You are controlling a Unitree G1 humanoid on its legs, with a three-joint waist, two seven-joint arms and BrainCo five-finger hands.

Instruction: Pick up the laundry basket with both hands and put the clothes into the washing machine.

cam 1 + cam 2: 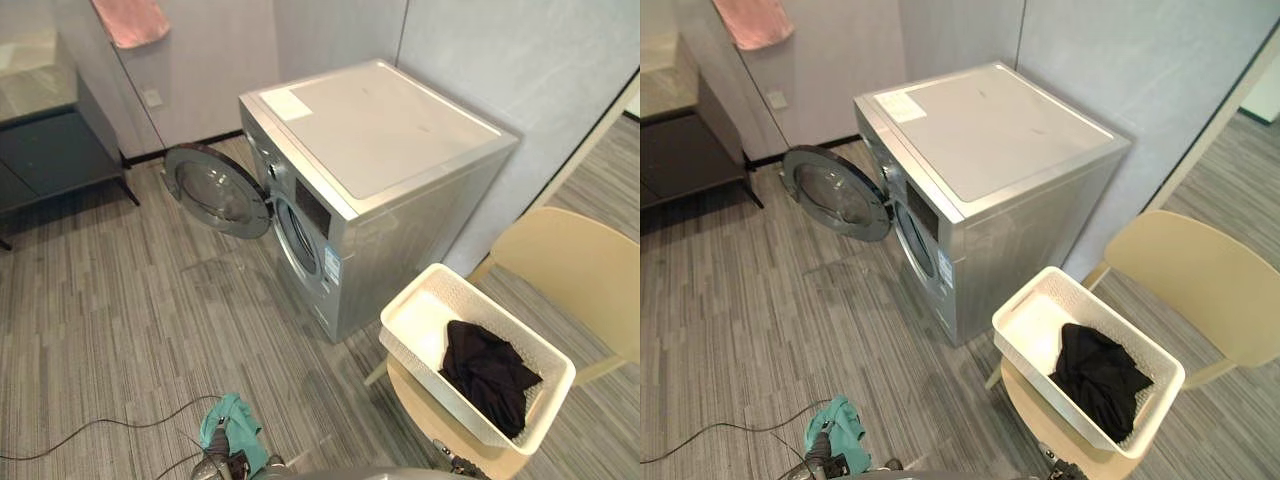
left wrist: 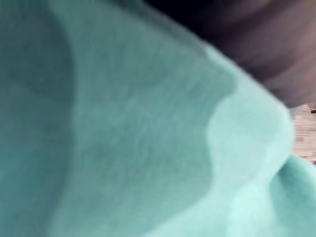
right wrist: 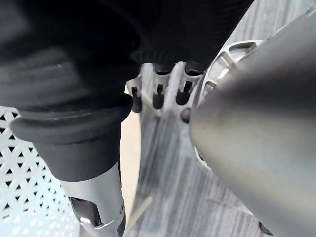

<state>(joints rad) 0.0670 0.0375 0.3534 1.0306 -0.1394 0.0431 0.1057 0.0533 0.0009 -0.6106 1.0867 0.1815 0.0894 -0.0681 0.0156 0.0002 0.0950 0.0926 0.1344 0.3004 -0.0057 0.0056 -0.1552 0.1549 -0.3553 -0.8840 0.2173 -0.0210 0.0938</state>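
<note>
Basket (image 1: pixel 410 297) w/ black garment (image 1: pixel 490 375) inside is sitting on the chair (image 1: pixel 575 270), just beside the washer (image 1: pixel 380 130), whose door (image 1: pixel 215 190) is hanging open. L hand (image 1: pixel 213 467) is showing low over the floor w/ teal cloth (image 1: pixel 232 425) draped on it; can't tell its grip. R hand (image 3: pixel 158 94) is hanging relaxed & empty near the basket.

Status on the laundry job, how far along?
Done: the washing machine door stands open. In hand: a teal cloth sits at the left hand, grip hidden. Left: the white basket with black clothes sits on the chair, not lifted; the right hand is near its wall. Loading remains.
</note>
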